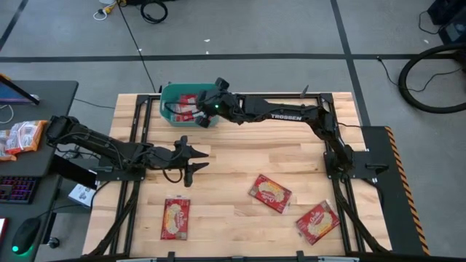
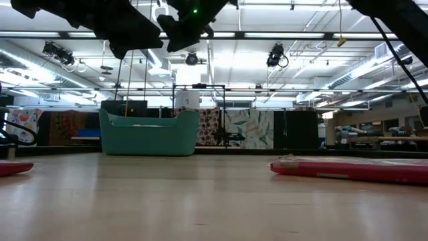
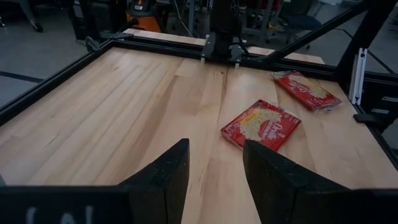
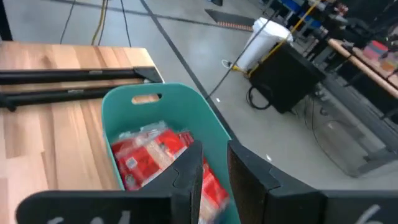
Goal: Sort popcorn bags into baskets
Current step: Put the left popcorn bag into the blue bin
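Observation:
The teal basket (image 1: 172, 109) stands at the table's far left and holds several red popcorn bags (image 4: 149, 152). My right gripper (image 4: 214, 177) hovers over the basket's near rim (image 1: 207, 110), open and empty. A blurred red bag (image 4: 211, 193) shows below its fingers, inside the basket. Three more bags lie flat on the near half of the table, one near left (image 1: 175, 218), one in the middle (image 1: 270, 193) and one near right (image 1: 318, 222). My left gripper (image 1: 198, 159) is open above the table's middle left, with the middle bag (image 3: 261, 124) ahead of it.
Paler orange-and-white packets (image 1: 20, 137) lie on the side desk left of the table, beside a keyboard and mouse. Black frame rails (image 3: 56, 78) run along the table's edges. Bare wood (image 1: 255, 156) lies between the basket and the loose bags.

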Controlling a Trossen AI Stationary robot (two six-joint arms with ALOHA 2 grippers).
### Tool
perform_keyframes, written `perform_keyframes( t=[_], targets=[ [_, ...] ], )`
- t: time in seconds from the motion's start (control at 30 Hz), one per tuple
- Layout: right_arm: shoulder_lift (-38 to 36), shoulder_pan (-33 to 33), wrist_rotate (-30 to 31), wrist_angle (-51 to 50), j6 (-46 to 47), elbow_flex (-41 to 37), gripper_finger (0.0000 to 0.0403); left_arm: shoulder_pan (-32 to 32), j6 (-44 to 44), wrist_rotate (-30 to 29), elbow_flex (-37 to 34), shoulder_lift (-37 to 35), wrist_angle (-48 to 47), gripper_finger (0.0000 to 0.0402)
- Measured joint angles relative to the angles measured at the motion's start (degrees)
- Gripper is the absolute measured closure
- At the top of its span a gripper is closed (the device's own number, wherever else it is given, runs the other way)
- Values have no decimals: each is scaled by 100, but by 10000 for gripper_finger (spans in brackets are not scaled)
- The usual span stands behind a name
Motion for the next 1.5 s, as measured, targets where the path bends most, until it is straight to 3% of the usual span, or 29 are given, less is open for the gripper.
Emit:
perform_keyframes(
  t=[0.17, 0.3, 0.4, 0.6, 0.8, 0.97, 1.27, 1.5],
  targets=[
    [-225, 187, 50, -807, 557, 0, 323, 2, 2, 0, -4, 0, 18, 246],
    [-487, 396, 624, -1810, 1147, 0, 323, 0, 0, 0, -4, -2, 31, 246],
    [-677, 518, 1061, -2960, 1959, 0, 323, 1, -4, 0, -4, -1, 34, 246],
    [-817, 822, 1195, -5049, 3774, 0, 323, 2, -1, 0, -4, -2, 43, 246],
    [-860, 1302, 1563, -5995, 4785, -607, 329, 2, 0, 0, -4, -2, 46, 246],
    [-1453, 1517, 1489, -5657, 5199, -1796, 354, 2, -5, 0, -4, -1, 91, 246],
    [-2997, 1893, 857, -3609, 5159, -4574, 384, 0, -3, 0, -4, 0, 241, 246],
    [-3699, 2323, 617, -2918, 5276, -5686, 385, 135, -51, -169, -2, -2, 454, 246]
  ],
)
